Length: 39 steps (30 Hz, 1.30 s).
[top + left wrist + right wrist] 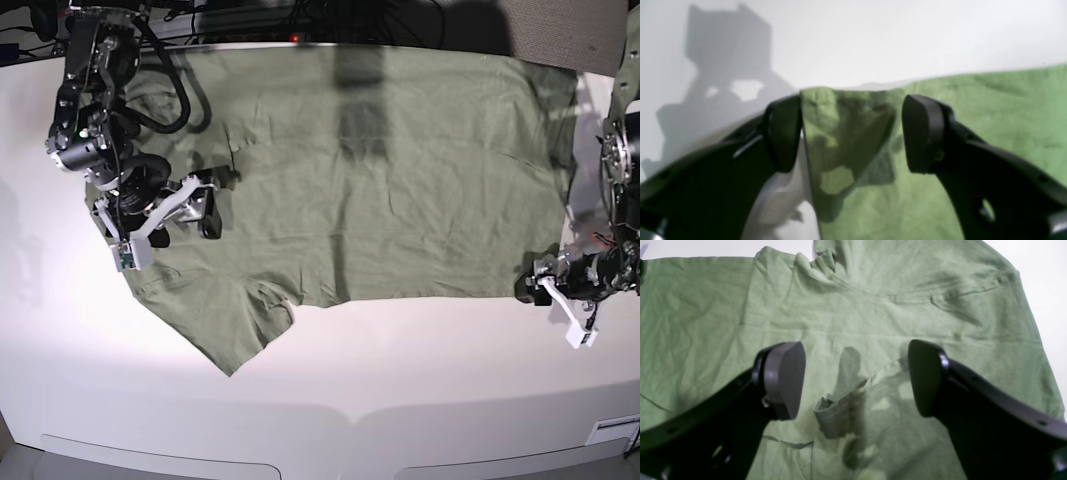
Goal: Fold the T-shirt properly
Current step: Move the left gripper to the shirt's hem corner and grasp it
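The olive-green T-shirt (380,170) lies spread and wrinkled on the white table (400,390). One sleeve points toward the front left (225,335). My right gripper (208,205) is open and hovers over the shirt's left part. In the right wrist view the right gripper (855,378) is empty, with a small raised fold of cloth (830,418) below it and the shirt (873,306) filling the view. My left gripper (530,280) is open at the shirt's front right corner. In the left wrist view the left gripper (853,133) straddles that corner (843,126) without clamping it.
Cables and dark equipment (260,15) run along the table's back edge. A dark panel (570,30) stands at the back right. The table's front edge (350,420) curves below the shirt. Bare white table (873,40) lies beyond the corner.
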Each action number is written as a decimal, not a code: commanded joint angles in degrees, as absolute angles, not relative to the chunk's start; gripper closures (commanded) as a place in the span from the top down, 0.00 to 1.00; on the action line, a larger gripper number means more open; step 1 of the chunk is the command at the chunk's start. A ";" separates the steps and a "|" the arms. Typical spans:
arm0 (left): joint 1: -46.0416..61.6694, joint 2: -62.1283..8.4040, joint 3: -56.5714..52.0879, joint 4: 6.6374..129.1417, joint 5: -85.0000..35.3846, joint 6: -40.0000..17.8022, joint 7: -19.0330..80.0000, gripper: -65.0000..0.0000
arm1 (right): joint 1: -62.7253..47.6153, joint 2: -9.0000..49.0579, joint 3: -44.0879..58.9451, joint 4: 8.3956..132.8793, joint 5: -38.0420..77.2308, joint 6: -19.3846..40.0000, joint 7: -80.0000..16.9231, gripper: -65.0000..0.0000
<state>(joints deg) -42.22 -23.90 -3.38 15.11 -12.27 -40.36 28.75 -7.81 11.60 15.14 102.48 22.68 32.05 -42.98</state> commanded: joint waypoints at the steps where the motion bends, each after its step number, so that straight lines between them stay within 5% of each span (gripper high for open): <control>1: -42.85 -24.53 -3.33 15.35 -13.56 -40.00 32.56 0.70 | -7.14 12.03 15.38 103.53 23.22 32.64 -41.85 0.73; 7: -43.03 -24.16 -3.33 15.64 -25.82 -40.00 43.70 0.70 | -7.14 12.05 15.38 103.53 23.22 32.64 -41.58 0.73; 26: -43.00 -25.43 -3.33 15.64 -28.99 -40.00 43.27 0.70 | -7.14 12.05 15.38 103.53 23.22 32.67 -41.36 0.73; 34: -42.83 -26.04 -3.33 15.64 -10.76 -40.00 25.34 0.70 | -7.14 12.03 15.38 103.53 24.67 32.67 -41.60 0.73; 39: -42.85 -25.43 -3.33 15.64 -9.82 -35.79 33.30 0.70 | -7.14 12.05 15.38 103.53 24.49 32.69 -42.13 0.73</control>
<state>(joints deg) -42.26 -24.73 -3.38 15.59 -11.22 -36.51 31.20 -7.81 11.60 15.11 102.48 23.97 32.21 -43.48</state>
